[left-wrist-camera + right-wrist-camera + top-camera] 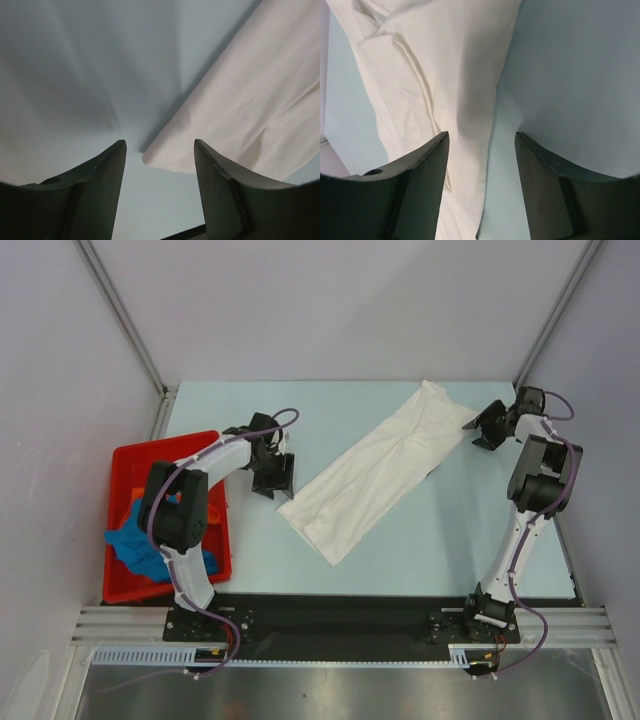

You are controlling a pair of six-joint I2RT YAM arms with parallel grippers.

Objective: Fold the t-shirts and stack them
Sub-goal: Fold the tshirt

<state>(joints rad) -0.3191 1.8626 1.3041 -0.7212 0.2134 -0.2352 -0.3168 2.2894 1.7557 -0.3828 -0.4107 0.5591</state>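
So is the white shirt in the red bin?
No, the white shirt lies on the table, right of the bin.

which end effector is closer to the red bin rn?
Left. The left end effector sits just right of the red bin; the right end effector is across the table, beyond the white t-shirt.

Blue t-shirt (pixel 135 545) partly behind left arm (pixel 180 508)

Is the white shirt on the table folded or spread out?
Partly folded: the white shirt lies as a long narrow strip, no sleeves sticking out, and layered edges show at one end.
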